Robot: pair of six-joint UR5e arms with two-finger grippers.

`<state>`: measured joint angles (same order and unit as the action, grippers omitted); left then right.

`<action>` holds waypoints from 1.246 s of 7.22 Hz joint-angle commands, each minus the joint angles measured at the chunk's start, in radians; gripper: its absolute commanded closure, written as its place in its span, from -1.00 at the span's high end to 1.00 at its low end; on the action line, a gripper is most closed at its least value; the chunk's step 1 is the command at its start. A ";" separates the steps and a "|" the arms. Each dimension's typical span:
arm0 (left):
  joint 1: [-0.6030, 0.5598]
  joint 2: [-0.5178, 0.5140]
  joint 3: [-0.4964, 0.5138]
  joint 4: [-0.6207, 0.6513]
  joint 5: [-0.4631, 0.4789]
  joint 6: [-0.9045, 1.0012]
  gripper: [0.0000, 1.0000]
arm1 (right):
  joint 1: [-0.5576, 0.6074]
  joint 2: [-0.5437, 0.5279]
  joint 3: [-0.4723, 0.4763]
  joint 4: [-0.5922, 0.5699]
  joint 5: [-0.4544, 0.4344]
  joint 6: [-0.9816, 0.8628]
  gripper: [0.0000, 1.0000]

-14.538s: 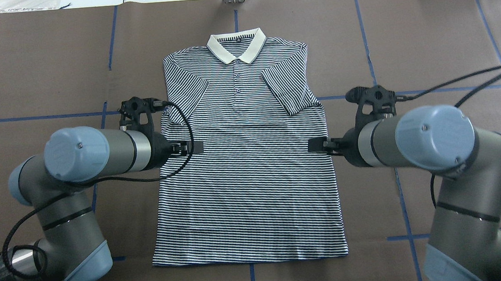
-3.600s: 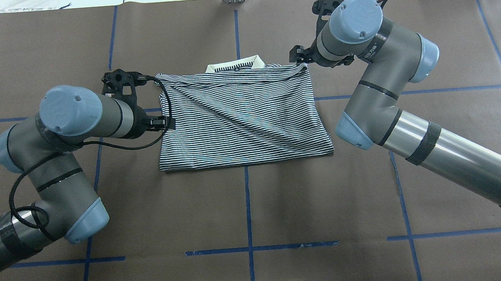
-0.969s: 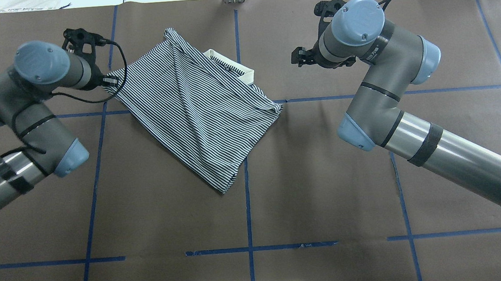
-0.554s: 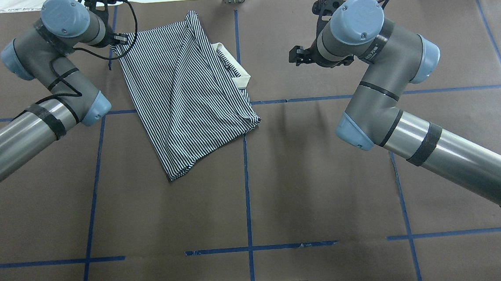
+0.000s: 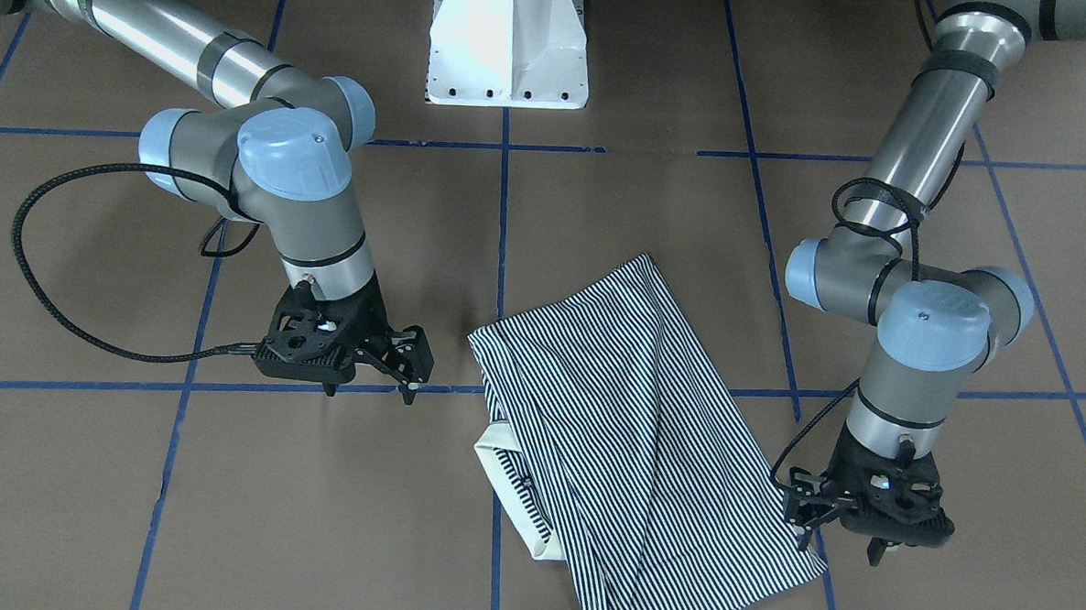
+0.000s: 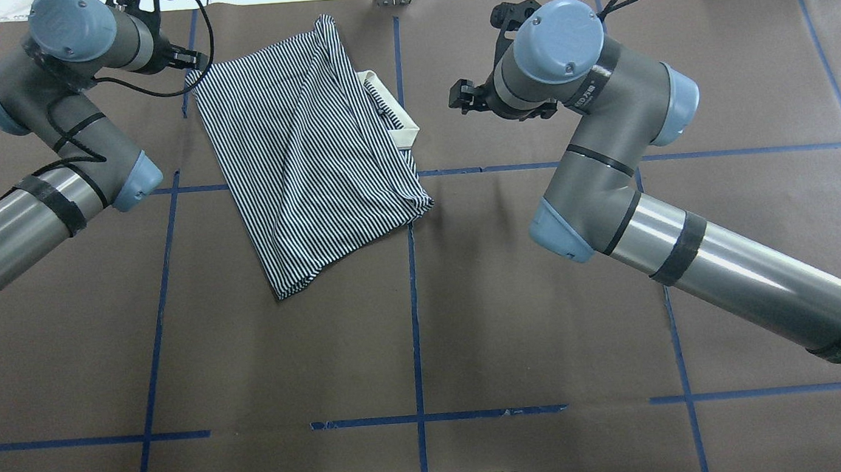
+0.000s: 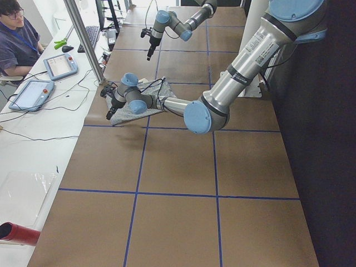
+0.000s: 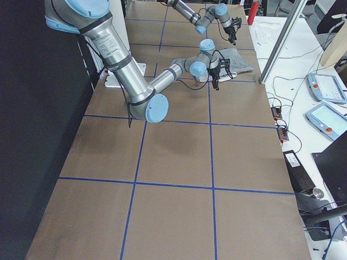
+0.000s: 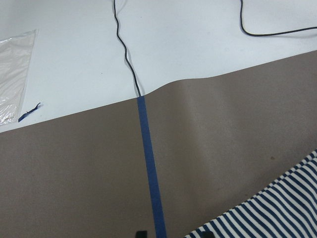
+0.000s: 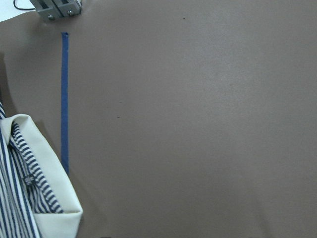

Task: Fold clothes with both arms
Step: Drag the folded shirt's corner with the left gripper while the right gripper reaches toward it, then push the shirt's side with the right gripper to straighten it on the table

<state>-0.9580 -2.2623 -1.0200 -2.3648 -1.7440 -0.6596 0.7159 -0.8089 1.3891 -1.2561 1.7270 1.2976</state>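
Shirt [image 6: 311, 155]: folded, skewed on worktop [image 6: 471, 321].
Left claw [image 5: 804, 518]: parted, empty, by corner.
Right claw [image 5: 409, 363]: parted, empty, beside collar [image 5: 508, 487].
Risk: one-sided drag bunches fold.

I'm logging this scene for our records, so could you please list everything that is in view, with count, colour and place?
polo shirt: one, navy-and-white stripes, folded and skewed, far side of table left of centre
collar: one, cream, sticking out at the shirt's right edge
table cover: one, brown, with blue tape grid lines
pedestal base: one, white, at the robot's edge
tablets: two, blue-framed, on the white side bench
person: one, dark top, seated at that bench
left hand: one, black, at the shirt's far left corner; open, empty
right hand: one, black, open, above bare table right of the collar
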 commanded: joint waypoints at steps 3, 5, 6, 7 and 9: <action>0.002 0.066 -0.109 -0.004 -0.025 -0.006 1.00 | -0.050 0.240 -0.342 0.082 -0.095 0.104 0.35; 0.004 0.066 -0.109 -0.004 -0.025 -0.006 1.00 | -0.100 0.286 -0.435 0.118 -0.165 0.141 0.32; 0.004 0.066 -0.109 -0.004 -0.025 -0.008 1.00 | -0.114 0.287 -0.455 0.130 -0.188 0.141 0.32; 0.005 0.066 -0.109 -0.004 -0.025 -0.008 1.00 | -0.121 0.286 -0.466 0.133 -0.205 0.141 0.30; 0.005 0.066 -0.111 -0.005 -0.025 -0.008 1.00 | -0.122 0.289 -0.470 0.138 -0.214 0.147 0.20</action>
<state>-0.9529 -2.1967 -1.1295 -2.3695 -1.7687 -0.6672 0.5957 -0.5219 0.9229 -1.1224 1.5196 1.4415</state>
